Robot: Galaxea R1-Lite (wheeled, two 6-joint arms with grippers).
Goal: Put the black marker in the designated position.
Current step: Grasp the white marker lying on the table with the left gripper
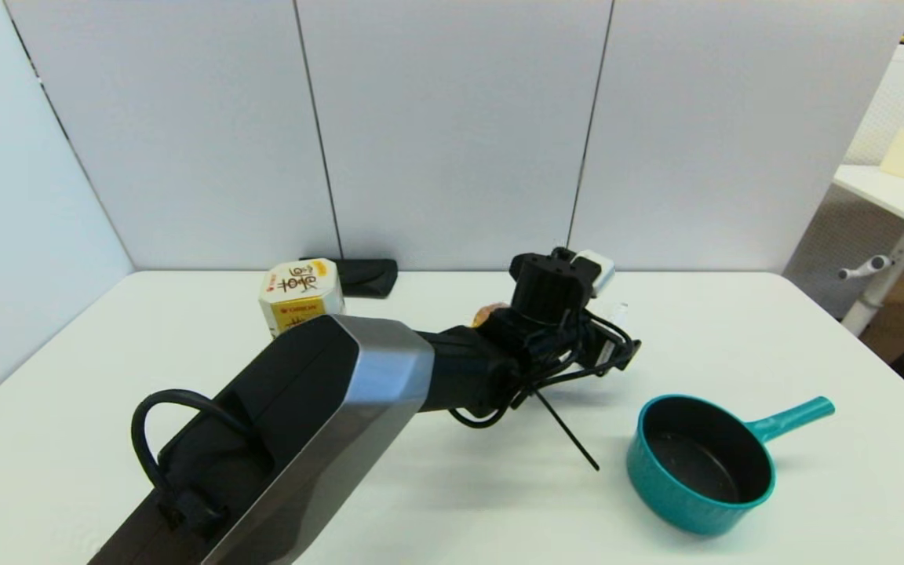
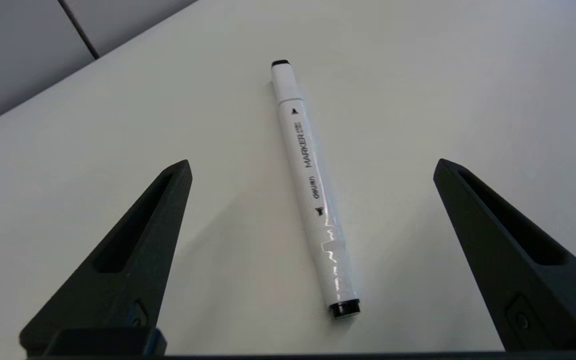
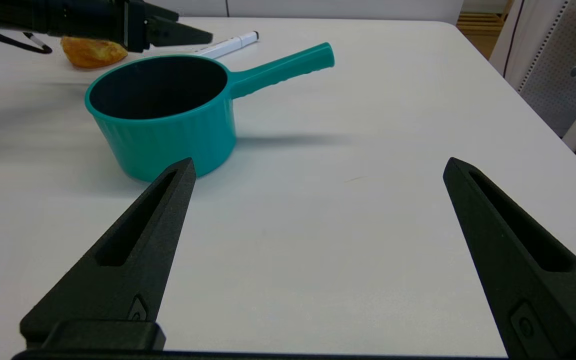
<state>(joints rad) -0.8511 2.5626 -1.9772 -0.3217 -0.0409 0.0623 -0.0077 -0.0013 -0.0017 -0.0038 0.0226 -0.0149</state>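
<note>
The left pincer (image 2: 313, 167) hangs spread over the black marker (image 2: 313, 185), with bare surface (image 2: 118, 125) along both sides of the barrel. The teal pot (image 1: 703, 463) stands toward the right edge, the orange item (image 3: 90, 51) close by. The right pincer (image 3: 318, 167) gapes over bare surface.

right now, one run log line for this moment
phase: pre-grasp | left gripper: open, above black marker lying on table | right gripper: open, idle near teal pot
</note>
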